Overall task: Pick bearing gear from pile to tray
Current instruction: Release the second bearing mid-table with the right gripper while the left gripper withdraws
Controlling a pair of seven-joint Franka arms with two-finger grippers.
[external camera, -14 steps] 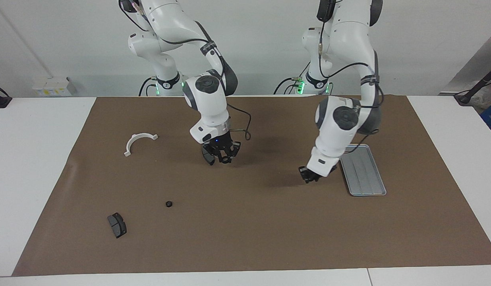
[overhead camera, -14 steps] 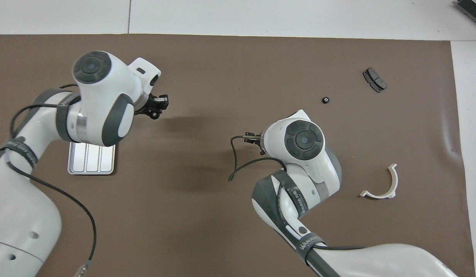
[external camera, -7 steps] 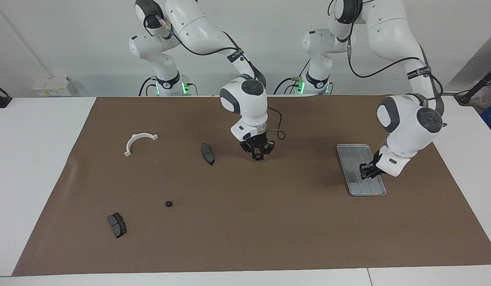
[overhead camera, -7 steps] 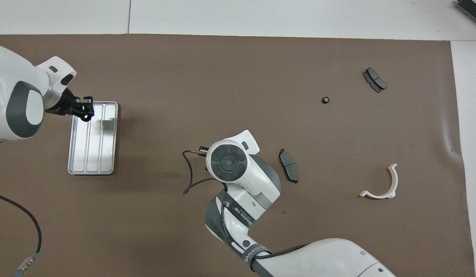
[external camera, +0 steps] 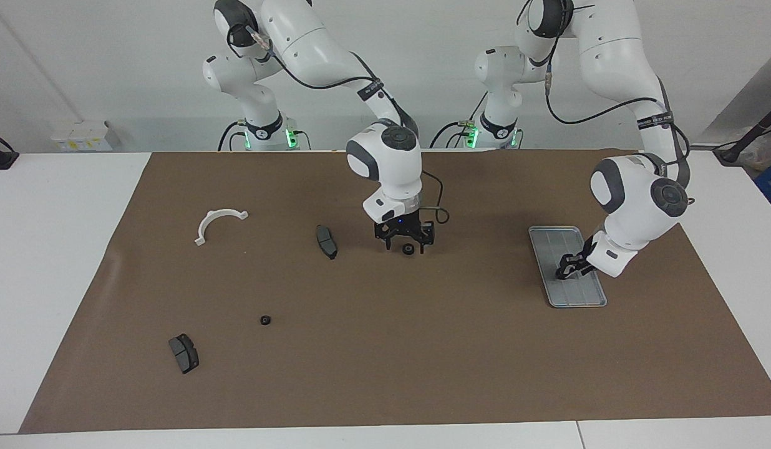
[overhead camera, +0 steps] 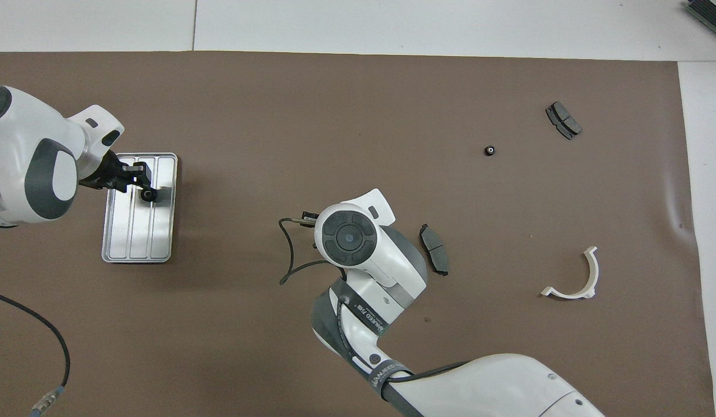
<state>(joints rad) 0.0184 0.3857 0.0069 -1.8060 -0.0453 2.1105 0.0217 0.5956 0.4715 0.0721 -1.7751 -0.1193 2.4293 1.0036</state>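
Gear one [external camera: 408, 249], small, black and round, was seen just under the right gripper [external camera: 407, 242], between its two fingers [external camera: 387, 242]. These were spread wide apart and touched nothing. Whether the gear was resting on the brown mat [external camera: 423, 349] or was just above it could not be told. In the overhead view this gripper and gear were hidden under the right arm's wrist.

A second gear [overhead camera: 145, 196] was seen at the fingertips of the left gripper [overhead camera: 142, 184], which was held low over the tray [overhead camera: 138, 243], above the end of it farther from the robots. Whether those fingers were clamped on the gear or parted from it could not be told, nor whether the gear was touching the tray floor. The rest of the tray floor was seen as bare ribbed metal.

A third gear [external camera: 265, 320] was left loose on the mat, well apart from both grippers, toward the right arm's end of the table and farther from the robots than the right gripper's fingers. A dark pad [external camera: 326, 241] was lying near the right gripper's fingers, on the side toward the right arm's end. A white half-ring bracket [external camera: 218, 223] was lying further toward that end. Another dark pad [external camera: 183, 353] was lying near the mat's corner, farther from the robots than the third gear.
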